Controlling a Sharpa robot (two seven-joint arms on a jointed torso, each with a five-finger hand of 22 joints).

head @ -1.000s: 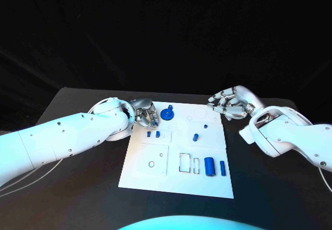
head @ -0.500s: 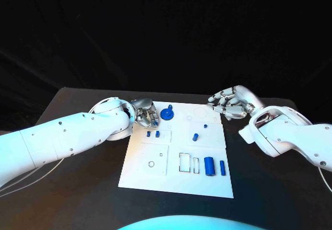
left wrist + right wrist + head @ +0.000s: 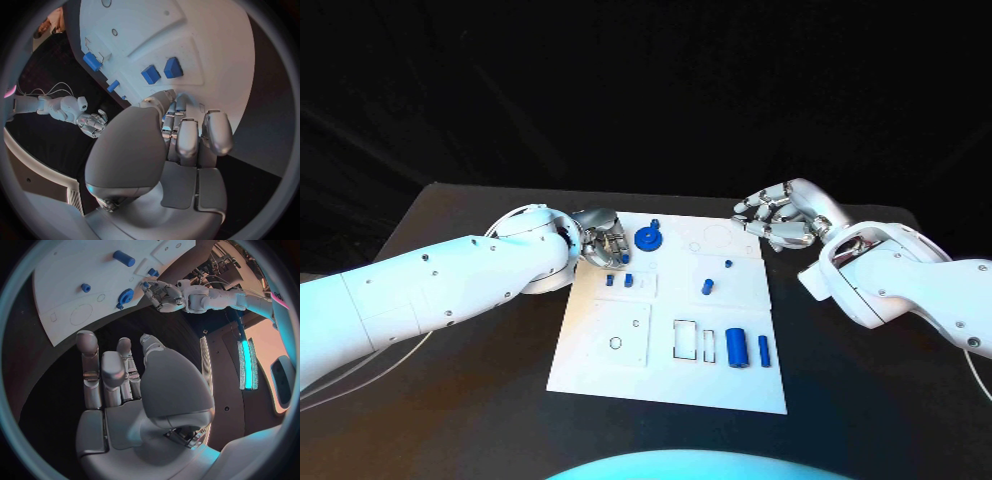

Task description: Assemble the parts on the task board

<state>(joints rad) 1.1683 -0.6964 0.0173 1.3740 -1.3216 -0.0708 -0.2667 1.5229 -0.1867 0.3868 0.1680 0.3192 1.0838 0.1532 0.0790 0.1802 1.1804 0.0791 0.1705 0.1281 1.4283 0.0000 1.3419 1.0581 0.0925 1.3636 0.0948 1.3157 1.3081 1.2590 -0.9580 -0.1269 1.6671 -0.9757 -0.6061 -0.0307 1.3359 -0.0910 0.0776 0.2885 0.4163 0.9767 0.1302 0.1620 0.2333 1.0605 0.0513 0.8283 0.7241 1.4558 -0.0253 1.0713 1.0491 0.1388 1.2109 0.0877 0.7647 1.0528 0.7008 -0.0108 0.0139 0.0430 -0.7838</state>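
Observation:
The white task board [image 3: 596, 360] lies mid-table. My left hand [image 3: 602, 244] hovers over its far left corner, fingers curled, with a small blue part [image 3: 166, 118] pinched between thumb and fingers. A blue gear [image 3: 648, 238] sits just beside that hand. Two small blue blocks [image 3: 619, 280] lie close in front of it and also show in the left wrist view [image 3: 161, 71]. A blue peg [image 3: 708, 286] stands mid-board. Two blue cylinders [image 3: 747, 348] lie near the right edge. My right hand [image 3: 776, 218] is off the far right corner, fingers curled in on nothing.
Outlined slots [image 3: 689, 340] and a square recess [image 3: 625, 330] mark the board's near half. Black table [image 3: 877, 400] surrounds the board on all sides. The right wrist view has the board [image 3: 75, 290], the gear [image 3: 125, 294] and my left hand [image 3: 164, 295].
The left hand's fingers have shifted very slightly beside the gear. The right hand and the parts on the board have stayed put.

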